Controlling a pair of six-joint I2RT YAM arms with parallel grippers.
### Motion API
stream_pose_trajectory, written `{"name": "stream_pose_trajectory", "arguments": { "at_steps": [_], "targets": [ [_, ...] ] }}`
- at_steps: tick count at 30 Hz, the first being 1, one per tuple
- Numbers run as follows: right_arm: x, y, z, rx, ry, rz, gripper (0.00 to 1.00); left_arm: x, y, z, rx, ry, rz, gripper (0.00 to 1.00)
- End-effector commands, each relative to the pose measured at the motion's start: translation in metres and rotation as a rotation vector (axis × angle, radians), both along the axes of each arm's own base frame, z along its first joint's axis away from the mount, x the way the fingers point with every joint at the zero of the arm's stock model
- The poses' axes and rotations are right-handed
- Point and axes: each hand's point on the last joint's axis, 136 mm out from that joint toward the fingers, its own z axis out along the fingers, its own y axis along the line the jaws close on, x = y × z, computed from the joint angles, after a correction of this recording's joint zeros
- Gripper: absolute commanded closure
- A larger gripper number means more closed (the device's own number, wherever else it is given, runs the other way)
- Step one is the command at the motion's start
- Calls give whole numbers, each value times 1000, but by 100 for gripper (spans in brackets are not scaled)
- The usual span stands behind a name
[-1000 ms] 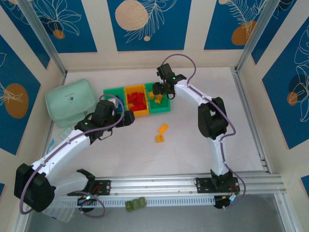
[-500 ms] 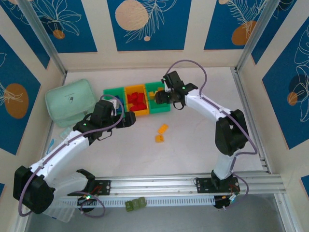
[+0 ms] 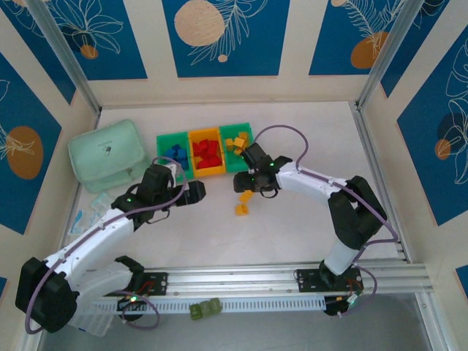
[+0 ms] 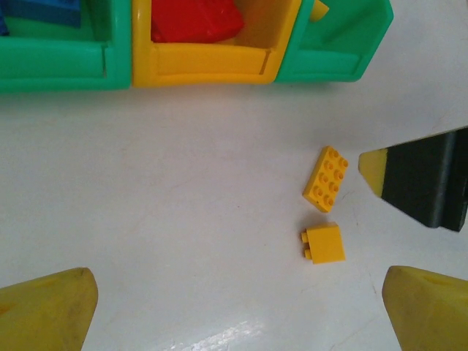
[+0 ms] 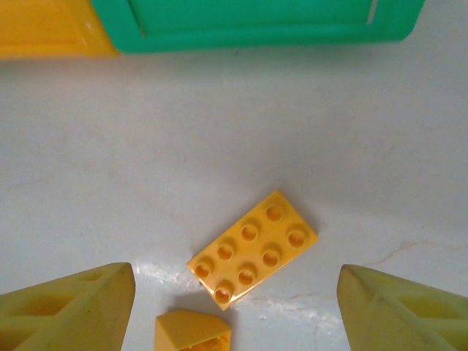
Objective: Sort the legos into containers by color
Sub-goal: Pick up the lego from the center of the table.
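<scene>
Two yellow legos lie loose on the white table: a flat eight-stud brick [image 5: 253, 250] [image 4: 326, 178] and a small square one [image 5: 193, 333] [image 4: 324, 243] [image 3: 240, 210]. My right gripper [image 5: 234, 307] [image 3: 247, 187] hangs open just above the flat brick, one finger on each side, touching nothing. My left gripper [image 4: 238, 314] [image 3: 197, 191] is wide open and empty, left of both bricks. The containers stand in a row: a left green bin [image 3: 161, 139] with blue legos, an orange bin [image 3: 207, 170] with red ones, and a right green bin [image 3: 245, 130] [image 5: 263, 22] with yellow ones.
A mint-green soft pouch [image 3: 108, 153] lies at the back left, with a clear plastic packet [image 3: 91, 205] in front of it. An olive-green blocky piece [image 3: 205, 309] rests on the metal rail at the near edge. Open table stretches right of the bricks.
My right gripper has come back from over the right green bin to just above the loose yellow bricks, its jaws widening. The left arm shifted slightly nearer and to the right.
</scene>
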Motion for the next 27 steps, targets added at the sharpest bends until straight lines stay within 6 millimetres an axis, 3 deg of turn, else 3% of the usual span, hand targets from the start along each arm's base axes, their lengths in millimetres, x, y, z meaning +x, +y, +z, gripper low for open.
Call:
{"name": "stream_pose_trajectory", "arguments": {
  "at_steps": [1, 13, 19, 27],
  "targets": [
    [-1, 8, -6, 35, 5, -78, 25, -1, -10, 7, -50, -26, -6, 1],
    [-1, 19, -44, 48, 48, -200, 20, -2, -12, 2, -41, -24, -1, 1],
    [4, 11, -48, -11, 34, -234, 21, -2, -11, 2, -32, -25, 2, 1],
    [-2, 0, -35, -36, -21, -237, 22, -1, -9, 6, -25, -38, 7, 1]
  ]
}}
